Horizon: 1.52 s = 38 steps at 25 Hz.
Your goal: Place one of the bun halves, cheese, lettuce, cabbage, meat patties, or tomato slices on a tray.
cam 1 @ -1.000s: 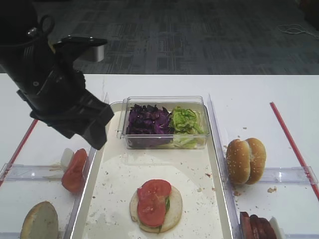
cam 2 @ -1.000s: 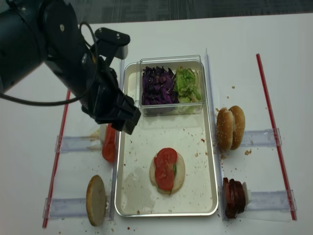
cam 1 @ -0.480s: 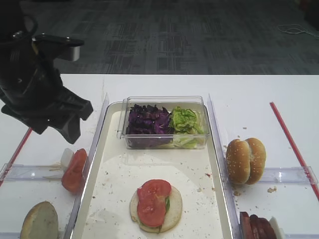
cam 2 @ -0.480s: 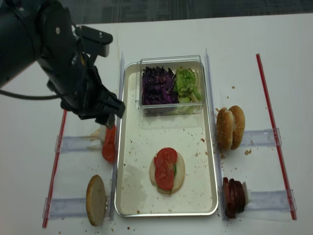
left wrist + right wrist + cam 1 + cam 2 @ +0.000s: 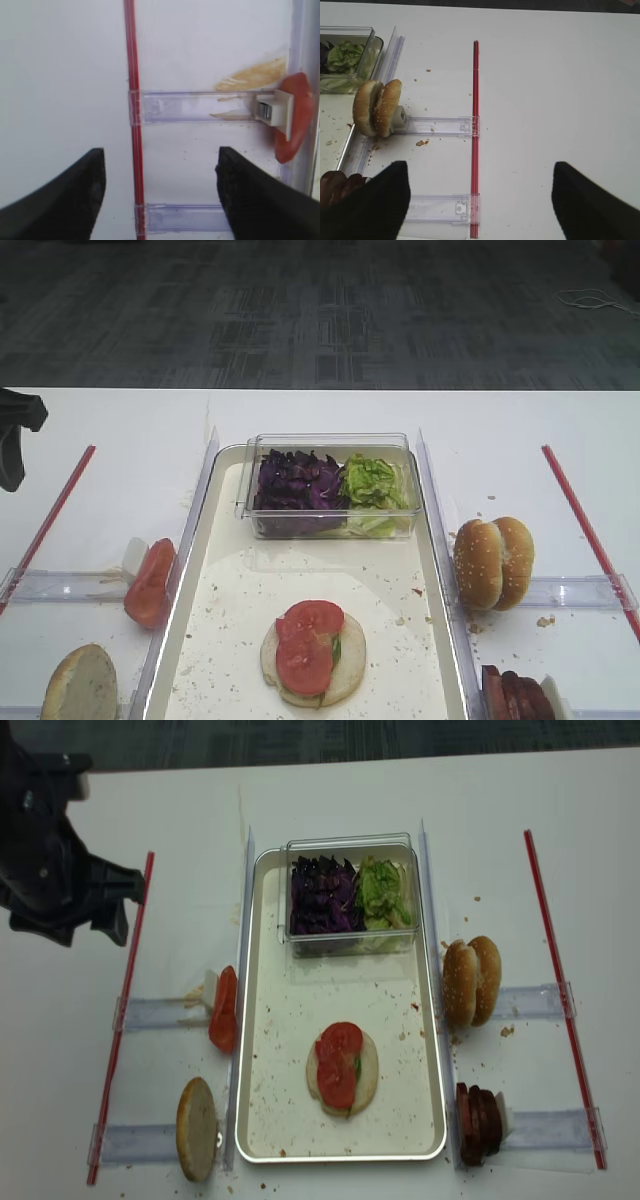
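On the cream tray point(image 5: 246, 1020) lies a bun half topped with tomato slices point(image 5: 342, 1065), with a bit of green under them. More tomato slices point(image 5: 223, 1010) lean on a clear holder left of the tray. A lone bun half point(image 5: 197, 1128) stands at front left, two bun halves point(image 5: 472, 980) at right. Meat patties point(image 5: 478, 1123) sit at front right. Cabbage point(image 5: 322, 895) and lettuce point(image 5: 382, 892) fill a clear box. Cheese is out of view. My left gripper point(image 5: 160, 155) hangs open and empty over the left red strip. My right gripper point(image 5: 480, 170) is open and empty too.
Red strips point(image 5: 125, 1010) point(image 5: 560, 990) bound the work area on both sides. Clear plastic holders point(image 5: 155, 1013) point(image 5: 530, 1002) lie flat beside the tray. Crumbs speckle the tray floor. The clear box point(image 5: 330, 443) takes up the tray's far end.
My left arm has swung away from the tray's left edge, out to the far left over the red strip. Its jaws stayed open and empty. The food has not moved.
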Each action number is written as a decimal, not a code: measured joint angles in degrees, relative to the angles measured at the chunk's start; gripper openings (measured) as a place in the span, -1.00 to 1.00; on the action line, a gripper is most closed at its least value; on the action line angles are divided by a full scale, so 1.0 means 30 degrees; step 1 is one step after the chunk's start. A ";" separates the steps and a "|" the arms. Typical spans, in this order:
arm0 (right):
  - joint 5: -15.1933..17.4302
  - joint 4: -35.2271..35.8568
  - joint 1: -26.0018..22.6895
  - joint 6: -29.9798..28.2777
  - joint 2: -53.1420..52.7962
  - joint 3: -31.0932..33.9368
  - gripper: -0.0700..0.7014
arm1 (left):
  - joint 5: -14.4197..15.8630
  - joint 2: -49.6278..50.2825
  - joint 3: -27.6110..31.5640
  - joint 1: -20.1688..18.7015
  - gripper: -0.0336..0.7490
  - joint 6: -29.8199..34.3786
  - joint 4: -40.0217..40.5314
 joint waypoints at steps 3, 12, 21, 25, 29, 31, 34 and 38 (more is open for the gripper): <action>0.0000 0.0000 0.0000 0.0000 0.0000 0.0000 0.76 | 0.0000 0.0000 0.0000 0.0169 0.30 0.0219 0.0202; 0.0000 0.0000 0.0000 0.0000 0.0000 0.0000 0.76 | 0.0430 -0.2072 0.1627 0.0209 0.30 0.0264 0.0332; 0.0000 0.0000 0.0000 0.0000 0.0000 0.0000 0.76 | 0.0753 -0.7320 0.7094 0.0209 0.30 0.0168 0.0332; 0.0000 0.0000 0.0000 0.0000 0.0000 0.0000 0.76 | 0.0834 -0.9574 0.9143 0.0209 0.30 0.0168 0.0332; 0.0000 0.0000 0.0000 0.0000 0.0000 0.0000 0.76 | 0.0913 -1.1677 1.0922 0.0209 0.30 0.0168 0.0332; 0.0000 0.0000 0.0000 0.0037 0.0000 0.0000 0.76 | 0.0915 -1.2793 1.1648 0.0209 0.30 0.0121 0.0332; 0.0000 0.0000 0.0000 0.0071 0.0000 0.0000 0.76 | 0.0624 -1.4416 1.2670 0.0209 0.30 0.0062 0.0332; 0.0000 0.0000 0.0000 0.0071 0.0000 0.0000 0.76 | 0.0284 -1.6459 1.3071 0.0209 0.30 -0.0056 0.0297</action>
